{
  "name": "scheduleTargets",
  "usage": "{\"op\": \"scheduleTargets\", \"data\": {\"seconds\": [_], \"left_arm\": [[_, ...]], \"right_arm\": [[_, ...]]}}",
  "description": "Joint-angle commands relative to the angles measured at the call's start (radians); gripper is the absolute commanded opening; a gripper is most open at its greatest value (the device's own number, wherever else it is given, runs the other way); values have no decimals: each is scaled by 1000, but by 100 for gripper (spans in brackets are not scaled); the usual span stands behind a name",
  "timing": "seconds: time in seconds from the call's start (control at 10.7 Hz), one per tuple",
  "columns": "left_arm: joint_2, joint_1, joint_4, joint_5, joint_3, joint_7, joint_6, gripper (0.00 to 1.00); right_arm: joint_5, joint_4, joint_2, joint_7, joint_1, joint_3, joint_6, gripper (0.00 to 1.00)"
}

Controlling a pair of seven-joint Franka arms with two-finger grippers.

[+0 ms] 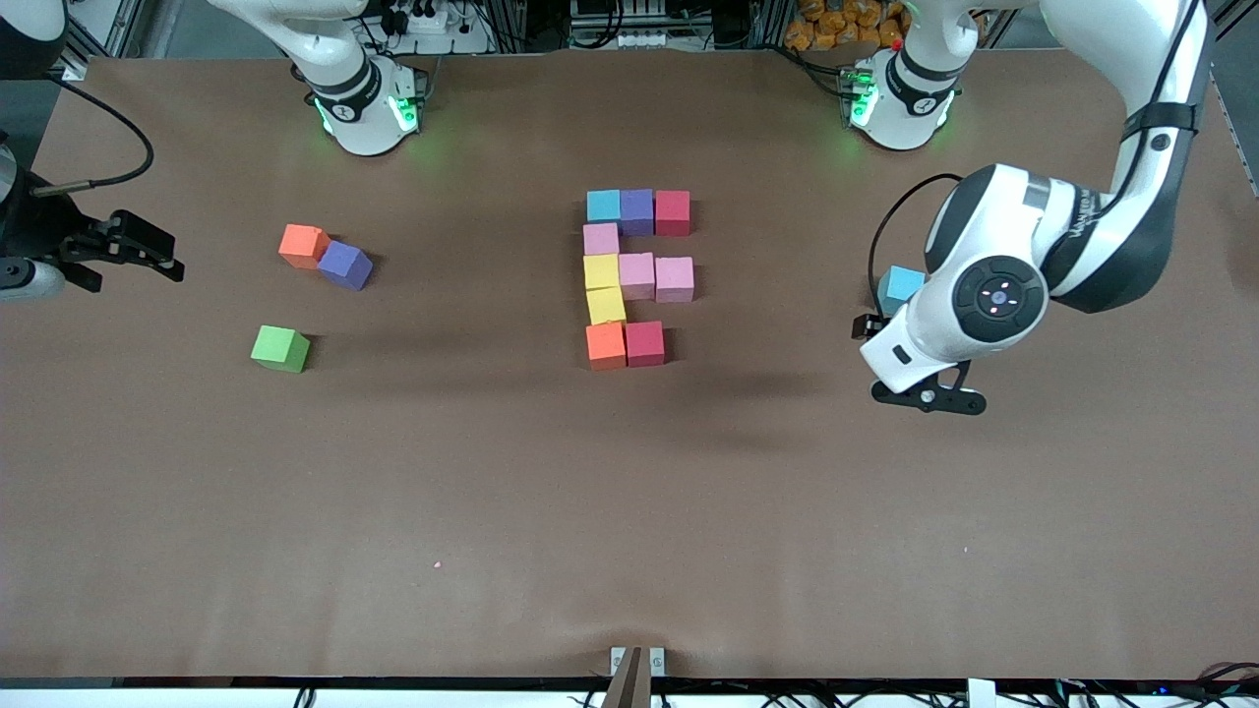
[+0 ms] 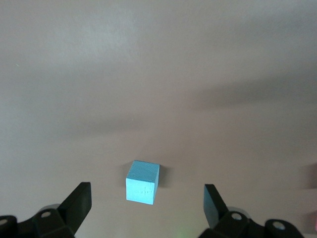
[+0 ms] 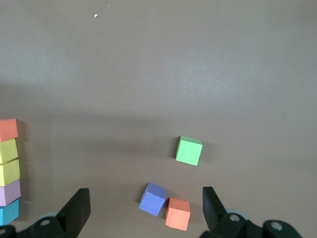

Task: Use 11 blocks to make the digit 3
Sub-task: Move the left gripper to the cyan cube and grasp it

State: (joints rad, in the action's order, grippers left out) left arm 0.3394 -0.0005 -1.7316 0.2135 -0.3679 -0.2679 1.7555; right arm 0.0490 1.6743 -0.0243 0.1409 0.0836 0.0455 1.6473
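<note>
Nearest the front camera in the figure lie an orange cube (image 1: 606, 345) and a red cube (image 1: 644, 343), touching, the unfinished last bar of the digit 3 (image 1: 632, 278) in the middle of the brown table (image 1: 629, 511). Ten matte, same-sized cubes make up the figure so far: a light blue, purple and red bar farthest from the camera, a pink joining cube, a yellow and two pink in the middle bar, then a second yellow joining down to the orange.

Toward the left arm's end from the digit 3, the left gripper (image 2: 147, 198) hangs over a loose light blue cube (image 1: 900, 288), its fingers (image 2: 79, 202) spread wide and holding nothing; the cube sits on the table below, between them.

Toward the right arm's end from the digit 3, the right gripper (image 1: 138, 251) waits in the air, fingers wide and empty. An orange block (image 1: 302, 245) and a purple block (image 1: 344, 265) touch there, with the green cube (image 1: 280, 348) nearer the camera.
</note>
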Motion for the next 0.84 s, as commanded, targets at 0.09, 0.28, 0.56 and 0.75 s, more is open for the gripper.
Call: {"op": "scheduleTargets", "data": {"seconds": [0.09, 0.28, 0.56, 0.75], "left_arm": [[-169, 91, -317, -28, 3, -4, 170, 100], [-183, 115, -428, -78, 10, -4, 237, 100], [-210, 132, -564, -86, 20, 1, 340, 100], [-229, 137, -653, -86, 21, 6, 421, 100]], "right_arm": [[2, -8, 10, -15, -2, 2, -3, 100], [3, -8, 12, -14, -4, 2, -3, 100], [2, -8, 26, -9, 1, 2, -3, 100], [2, -8, 30, -10, -2, 2, -3, 100]]}}
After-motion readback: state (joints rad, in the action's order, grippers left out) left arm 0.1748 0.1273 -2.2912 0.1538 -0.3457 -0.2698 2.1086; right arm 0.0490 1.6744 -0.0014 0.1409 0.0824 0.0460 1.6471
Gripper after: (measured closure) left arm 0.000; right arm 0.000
